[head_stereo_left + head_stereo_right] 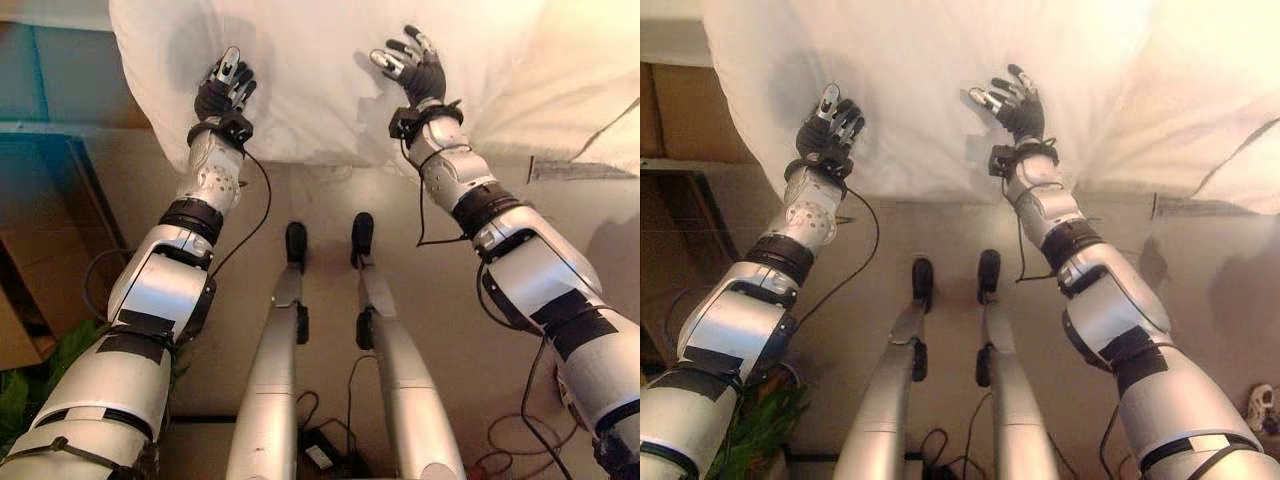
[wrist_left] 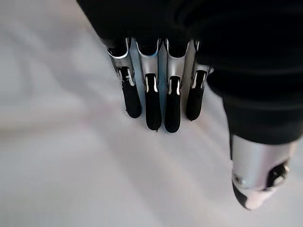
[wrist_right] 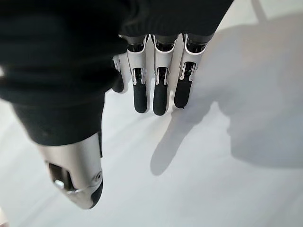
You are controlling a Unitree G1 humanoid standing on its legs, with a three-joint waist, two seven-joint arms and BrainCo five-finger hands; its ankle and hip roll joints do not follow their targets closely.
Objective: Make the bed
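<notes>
A white duvet [image 1: 320, 70] covers the bed across the far side of the eye views, its near edge hanging toward the floor. My left hand [image 1: 224, 90] touches the duvet's left part with its fingers [image 2: 154, 101] straight and nothing held. Over the middle of the duvet my right hand [image 1: 415, 65] is raised, its fingers [image 3: 158, 94] spread and relaxed, casting a shadow on the cloth. Both hands are open, the left on the white cloth [image 2: 71, 156], the right above it.
Beige floor [image 1: 320, 200] lies between me and the bed. A brown cabinet [image 1: 40, 130] and a brown cardboard box [image 1: 25, 300] stand at the left, with green leaves [image 1: 30, 385] at the lower left. A shoe [image 1: 1262, 405] lies at the lower right.
</notes>
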